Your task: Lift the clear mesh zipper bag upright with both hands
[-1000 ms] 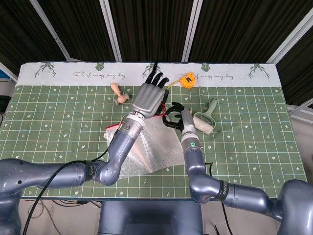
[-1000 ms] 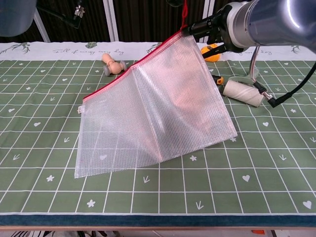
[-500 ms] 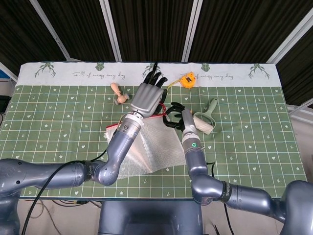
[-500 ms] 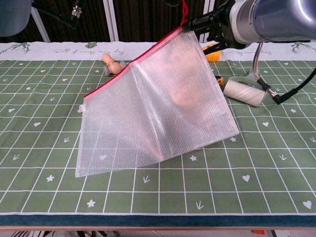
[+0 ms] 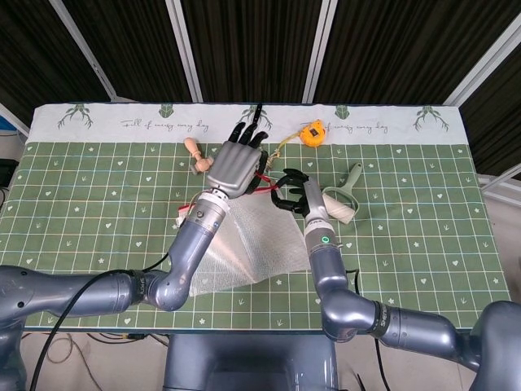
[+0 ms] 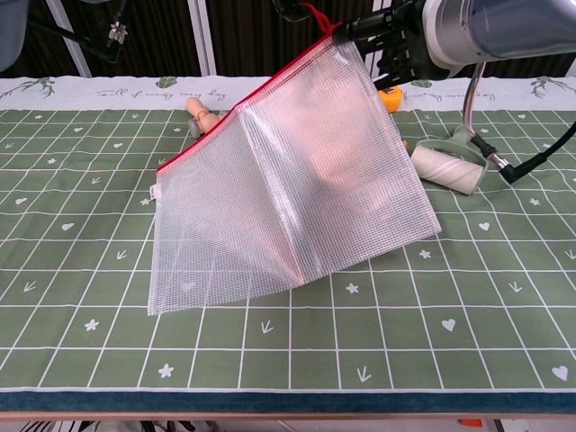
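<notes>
Near the centre of the head view, the clear mesh zipper bag [image 6: 288, 189] is leaning half raised, its lower edge resting on the table [image 6: 468, 297] while its red zipper corner is rising toward the upper right of the chest view. The right hand [image 5: 289, 191] is pinching that corner, fingers clamped on it, seemingly to hoist it. The left hand [image 5: 234, 165] is hovering just left, fingers slightly apart, apparently gripping the bag's red pull cord, drawing it to the left.
</notes>
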Tool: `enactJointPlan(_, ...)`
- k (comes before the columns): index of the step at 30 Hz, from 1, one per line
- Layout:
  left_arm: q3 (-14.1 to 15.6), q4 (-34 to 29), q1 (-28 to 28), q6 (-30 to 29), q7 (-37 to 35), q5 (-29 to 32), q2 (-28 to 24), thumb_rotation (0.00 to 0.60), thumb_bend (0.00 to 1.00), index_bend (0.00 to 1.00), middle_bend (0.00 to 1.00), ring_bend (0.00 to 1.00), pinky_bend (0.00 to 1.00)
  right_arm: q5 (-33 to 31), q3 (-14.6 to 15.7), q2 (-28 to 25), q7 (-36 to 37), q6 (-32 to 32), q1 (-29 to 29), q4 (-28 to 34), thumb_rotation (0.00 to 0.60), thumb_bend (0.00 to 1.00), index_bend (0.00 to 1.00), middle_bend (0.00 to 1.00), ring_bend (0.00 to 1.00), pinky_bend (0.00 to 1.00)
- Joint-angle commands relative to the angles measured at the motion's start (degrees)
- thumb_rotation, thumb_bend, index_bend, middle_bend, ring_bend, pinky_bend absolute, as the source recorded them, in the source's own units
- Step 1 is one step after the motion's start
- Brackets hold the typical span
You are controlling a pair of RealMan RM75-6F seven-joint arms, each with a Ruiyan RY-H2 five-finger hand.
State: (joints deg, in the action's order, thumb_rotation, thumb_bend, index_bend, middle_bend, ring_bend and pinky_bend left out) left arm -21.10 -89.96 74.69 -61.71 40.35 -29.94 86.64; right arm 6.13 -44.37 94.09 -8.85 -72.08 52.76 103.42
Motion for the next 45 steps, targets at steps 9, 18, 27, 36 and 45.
enactJointPlan(9, 1.0, -1.9, -1.7, -0.6, -0.3, -0.4, -1.5, 0.600, 0.38, 0.62, 0.16, 0.00, 0.00, -1.5, -2.0, -0.7, 1.4, -0.8, -0.2, 1.3, 0.600, 0.59, 0.66, 0.22, 0.04, 0.23)
enactJointPlan(18, 1.9, -2.6, -2.8, -0.9, -0.3, -0.2, -2.1, 0.600, 0.38, 0.62, 0.16, 0.00, 0.00, -4.0, -4.1, -1.5, 2.9, -1.0, -0.6, 2.0, 0.600, 0.60, 0.67, 0.23, 0.04, 0.23)
enactJointPlan(27, 2.5, -2.5, -3.8, -1.2, -0.2, 0.0, -2.7, 0.600, 0.38, 0.62, 0.16, 0.00, 0.00, -5.1, -5.5, -2.4, 3.7, -1.2, -0.8, 2.4, 0.600, 0.61, 0.68, 0.24, 0.04, 0.23)
enactJointPlan(36, 2.9, -2.6, -4.7, -1.3, -0.4, -0.2, -3.3, 0.600, 0.38, 0.62, 0.16, 0.00, 0.00, -5.9, -6.4, -2.9, 4.7, -1.5, -0.7, 2.7, 0.600, 0.61, 0.68, 0.24, 0.04, 0.23)
enactJointPlan(45, 3.7, -4.0, -6.5, -1.8, -0.7, -0.6, -5.2, 0.600, 0.38, 0.62, 0.16, 0.00, 0.00, -6.0, -7.0, -4.1, 4.8, -2.4, -0.9, 2.4, 0.600, 0.61, 0.68, 0.24, 0.04, 0.23)
